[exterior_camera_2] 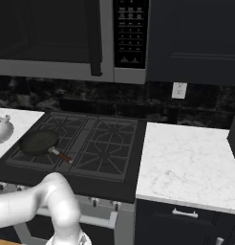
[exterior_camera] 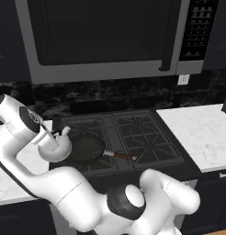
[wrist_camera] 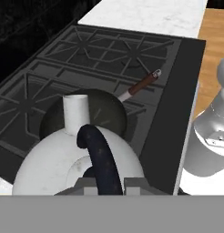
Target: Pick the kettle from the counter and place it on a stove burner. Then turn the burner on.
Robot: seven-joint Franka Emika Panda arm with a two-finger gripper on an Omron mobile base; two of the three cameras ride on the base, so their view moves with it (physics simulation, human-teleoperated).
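My gripper [wrist_camera: 107,183] is shut on the thin black arched handle of the silver-white kettle [wrist_camera: 73,159]. The kettle [exterior_camera: 58,148] hangs at the left edge of the dark cooktop, where the white counter [exterior_camera: 9,181] meets it. Its short spout points at a black frying pan [wrist_camera: 93,113]. I cannot tell whether its base touches anything. The pan [exterior_camera: 87,148] sits on the front left stove burner. The rear left burner [exterior_camera: 85,124] is bare, and so are both right-hand ones. In the right base view the kettle [exterior_camera_2: 2,128] shows at the far left. The frame's left edge cuts off most of the gripper [exterior_camera: 54,134].
The pan's reddish-brown handle [exterior_camera: 125,156] points right across the cooktop's front. White counter [exterior_camera_2: 186,162] runs to the right of the stove, with a dark object [exterior_camera_2: 234,136] at its far end. A microwave [exterior_camera: 105,36] hangs over the stove.
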